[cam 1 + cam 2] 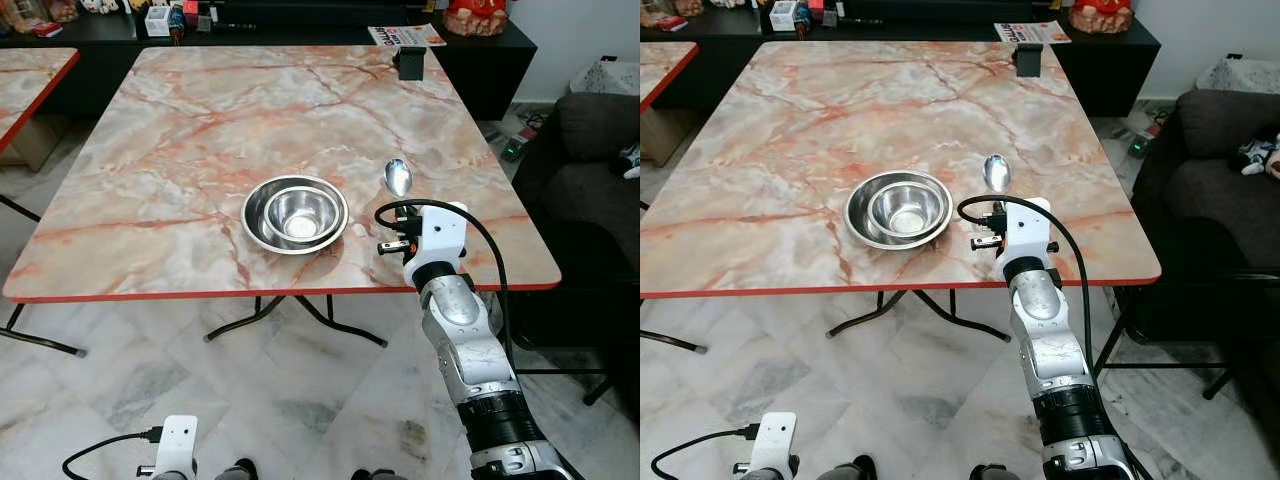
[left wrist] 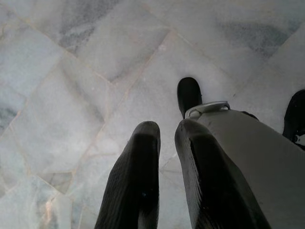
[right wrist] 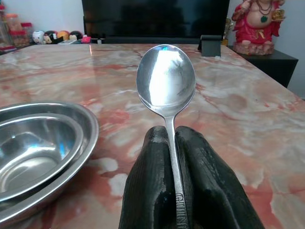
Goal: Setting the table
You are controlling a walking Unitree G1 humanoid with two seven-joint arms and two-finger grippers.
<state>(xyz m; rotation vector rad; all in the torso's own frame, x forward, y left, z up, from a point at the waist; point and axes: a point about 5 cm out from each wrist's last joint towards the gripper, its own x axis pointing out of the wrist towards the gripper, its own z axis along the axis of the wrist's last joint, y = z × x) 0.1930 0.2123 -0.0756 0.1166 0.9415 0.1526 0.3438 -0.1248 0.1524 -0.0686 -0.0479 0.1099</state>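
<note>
A steel spoon (image 3: pixel 166 81) is pinched by its handle between the black fingers (image 3: pixel 152 181) of my right gripper (image 3: pixel 172 143), its bowl (image 1: pixel 398 177) pointing toward the far side of the table. The right wrist (image 1: pixel 437 238) hovers over the marble table (image 1: pixel 200 130) near its front right edge, just right of two nested steel bowls (image 1: pixel 295 213). In the right wrist view the bowls (image 3: pixel 35 148) sit to one side of the spoon. My left arm (image 1: pixel 175 447) hangs low by the floor, its gripper (image 2: pixel 167 136) pointing down at the tiles with the fingers close together.
A small black box (image 1: pixel 411 62) stands at the table's far right edge. A dark sideboard (image 1: pixel 250 35) with jars and a red figure (image 3: pixel 259 24) runs behind. A dark sofa (image 1: pixel 590 170) stands to the right, a second table (image 1: pixel 25 80) to the left.
</note>
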